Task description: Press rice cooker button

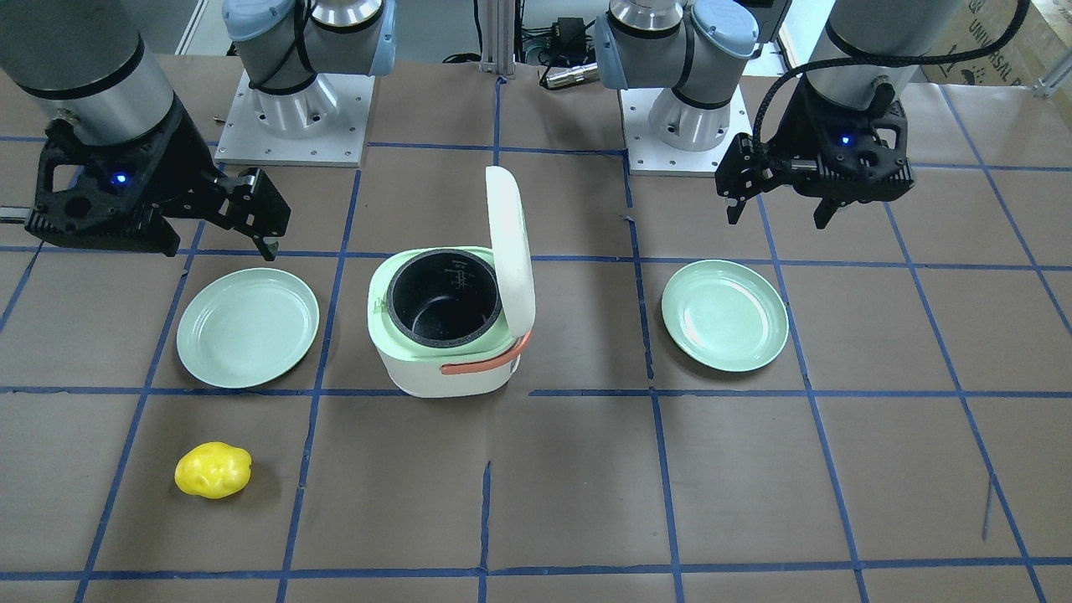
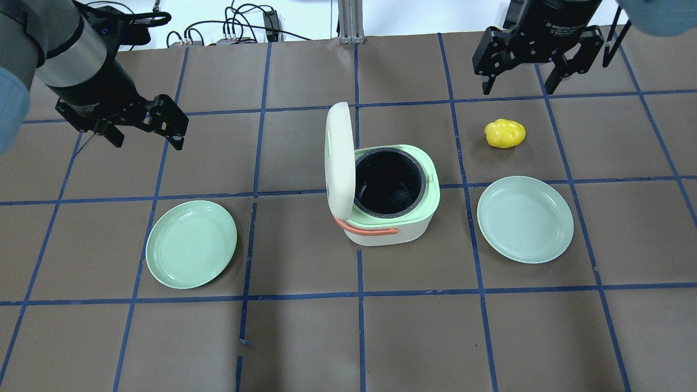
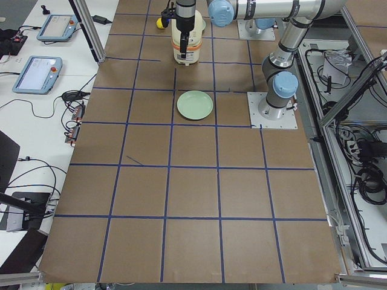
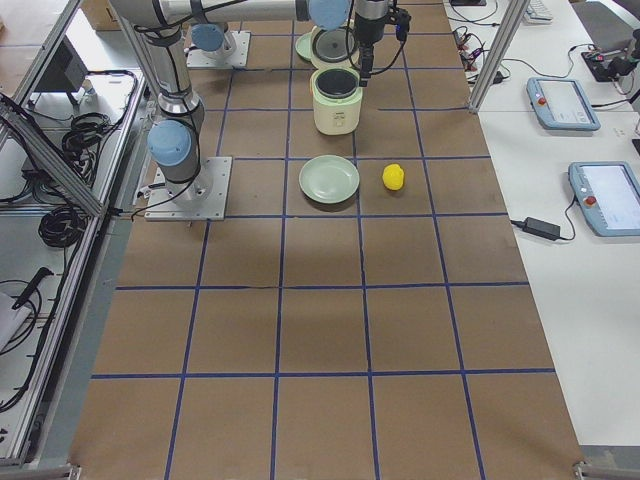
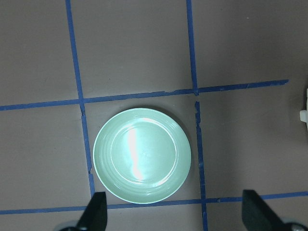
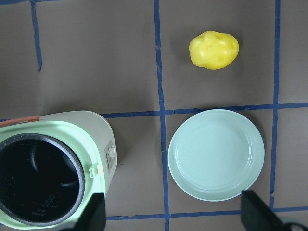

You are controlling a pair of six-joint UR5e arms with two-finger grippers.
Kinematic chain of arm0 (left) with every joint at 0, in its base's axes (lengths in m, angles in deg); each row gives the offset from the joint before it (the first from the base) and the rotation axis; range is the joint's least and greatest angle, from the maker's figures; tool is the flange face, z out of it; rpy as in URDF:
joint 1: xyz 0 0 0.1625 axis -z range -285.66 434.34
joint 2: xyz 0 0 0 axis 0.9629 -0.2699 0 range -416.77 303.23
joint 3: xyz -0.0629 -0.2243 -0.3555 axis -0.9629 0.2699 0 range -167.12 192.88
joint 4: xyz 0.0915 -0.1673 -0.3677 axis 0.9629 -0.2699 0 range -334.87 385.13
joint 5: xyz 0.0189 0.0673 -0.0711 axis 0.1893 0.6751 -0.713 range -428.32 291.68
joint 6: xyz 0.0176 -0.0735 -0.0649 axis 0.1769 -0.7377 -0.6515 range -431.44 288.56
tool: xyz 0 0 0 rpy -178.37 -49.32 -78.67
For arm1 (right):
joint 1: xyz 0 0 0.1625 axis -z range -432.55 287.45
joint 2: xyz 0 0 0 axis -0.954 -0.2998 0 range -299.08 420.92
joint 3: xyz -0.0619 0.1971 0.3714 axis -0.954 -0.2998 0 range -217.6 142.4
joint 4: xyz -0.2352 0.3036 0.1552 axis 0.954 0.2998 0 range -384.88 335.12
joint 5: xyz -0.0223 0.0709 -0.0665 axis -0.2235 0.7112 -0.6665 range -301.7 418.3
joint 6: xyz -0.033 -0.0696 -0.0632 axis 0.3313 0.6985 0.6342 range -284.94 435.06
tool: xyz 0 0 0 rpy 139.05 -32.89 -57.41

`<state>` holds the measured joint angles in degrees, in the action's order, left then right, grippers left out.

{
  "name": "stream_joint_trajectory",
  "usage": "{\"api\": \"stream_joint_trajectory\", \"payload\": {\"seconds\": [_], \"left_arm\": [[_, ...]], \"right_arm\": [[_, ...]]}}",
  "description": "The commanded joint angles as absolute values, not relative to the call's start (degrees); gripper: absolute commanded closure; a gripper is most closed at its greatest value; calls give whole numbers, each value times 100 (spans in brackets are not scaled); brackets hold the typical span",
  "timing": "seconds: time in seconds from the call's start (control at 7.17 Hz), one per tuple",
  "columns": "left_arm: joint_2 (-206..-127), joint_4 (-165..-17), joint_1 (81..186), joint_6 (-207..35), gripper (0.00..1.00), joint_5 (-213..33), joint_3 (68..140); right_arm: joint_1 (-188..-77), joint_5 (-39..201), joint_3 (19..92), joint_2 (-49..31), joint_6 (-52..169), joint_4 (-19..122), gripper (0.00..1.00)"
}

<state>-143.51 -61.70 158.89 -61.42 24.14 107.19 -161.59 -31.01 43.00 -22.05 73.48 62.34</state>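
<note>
Brown table (image 2: 305, 337): rice cooker (image 2: 414, 231), lid (image 2: 338, 158) upright, pot (image 2: 389, 182) inside, between green plates (image 2: 191, 244) (image 2: 525, 219).

counter (image 2: 305, 337) (brown, blue tape grid) carries: rice cooker (image 2: 387, 198) centre, green plates (image 2: 191, 243) (image 2: 525, 219) either side, yellow lumpy object (image 2: 505, 133).

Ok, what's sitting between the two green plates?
The rice cooker, its lid standing open, sits between the left plate and the right plate, apart from both; the overhead view shows it.

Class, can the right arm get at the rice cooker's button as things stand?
Probably yes: the right gripper hangs open and empty, and the button faces its side with nothing between them.
</note>
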Motion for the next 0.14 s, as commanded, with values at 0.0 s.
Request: {"api": "stream_joint_trajectory", "payload": {"seconds": [0.0], "left_arm": [[-14351,-6170,15889,-6142,0,2415,10719]], "right_arm": [[-16159,-3109,4300,-2205,7348,6230,0]]}}
